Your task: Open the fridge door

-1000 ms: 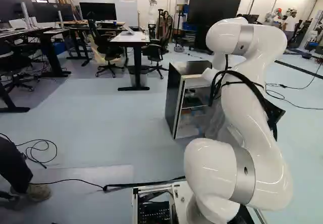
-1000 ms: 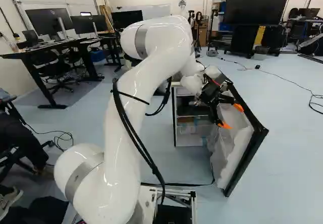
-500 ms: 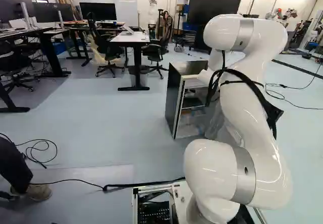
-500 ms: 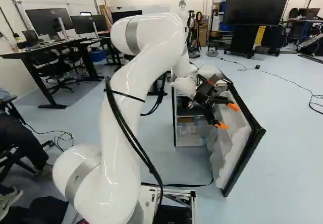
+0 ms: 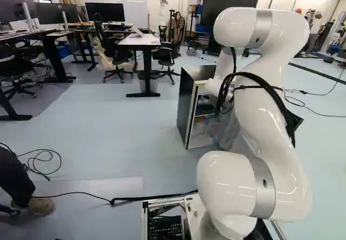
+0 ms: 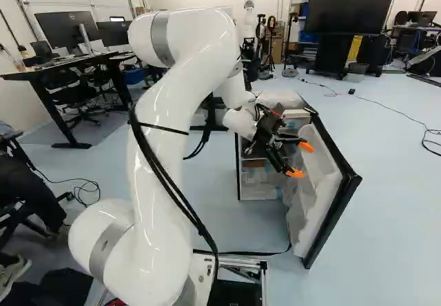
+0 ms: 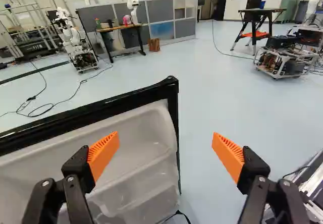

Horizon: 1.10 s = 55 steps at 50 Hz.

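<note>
Tool [image 7: 165, 134] open, fingers apart, nothing clamped; fridge door [image 6: 334, 215] standing wide, right of cabinet [image 5: 186, 107] in right base view. Judged stiff, moderately heavy, hinge-guided; push or pinch free edge [image 7: 173, 105], sparing likely flexible inner bins [image 7: 136, 186]

Clear floor [image 7: 207, 93] beside fridge door [image 7: 144, 128], door obstructing one side ahead of the gripper [image 6: 300, 160]

On the floor [image 5: 124, 137] ahead of the base [image 5: 144, 218] stands the fridge [image 5: 186, 107], in the right base view its door [image 6: 320, 202] out to the right, a display screen [image 6: 351, 4] behind and a monitor [image 6: 60, 30] on a desk [image 6: 48, 70] at the left, in the left base view a table [image 5: 139, 41] between office chairs [image 5: 166, 55] beyond.
</note>
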### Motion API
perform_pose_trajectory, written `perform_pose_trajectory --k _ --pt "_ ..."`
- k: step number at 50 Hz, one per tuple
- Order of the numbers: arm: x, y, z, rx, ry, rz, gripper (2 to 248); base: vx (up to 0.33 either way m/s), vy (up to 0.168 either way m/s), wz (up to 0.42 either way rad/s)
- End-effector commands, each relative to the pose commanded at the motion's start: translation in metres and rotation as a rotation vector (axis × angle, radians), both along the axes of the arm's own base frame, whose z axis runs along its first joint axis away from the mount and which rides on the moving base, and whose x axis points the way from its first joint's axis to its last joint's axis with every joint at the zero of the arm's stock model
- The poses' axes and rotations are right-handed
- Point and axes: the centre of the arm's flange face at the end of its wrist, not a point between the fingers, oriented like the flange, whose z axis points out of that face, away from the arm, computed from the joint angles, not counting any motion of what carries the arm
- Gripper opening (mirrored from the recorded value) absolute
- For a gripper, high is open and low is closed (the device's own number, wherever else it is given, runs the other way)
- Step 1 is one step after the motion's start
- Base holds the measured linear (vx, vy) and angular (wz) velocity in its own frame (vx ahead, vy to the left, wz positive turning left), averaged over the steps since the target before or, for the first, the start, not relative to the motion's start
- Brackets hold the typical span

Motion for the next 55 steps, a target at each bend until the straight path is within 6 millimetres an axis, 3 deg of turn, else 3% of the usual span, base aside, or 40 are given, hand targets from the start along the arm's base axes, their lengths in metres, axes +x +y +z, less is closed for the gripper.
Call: perform_pose_trajectory --k 55 --pt "-0.083 0.120 -0.002 -0.015 0.197 0.421 247 0.000 0.000 0.000"
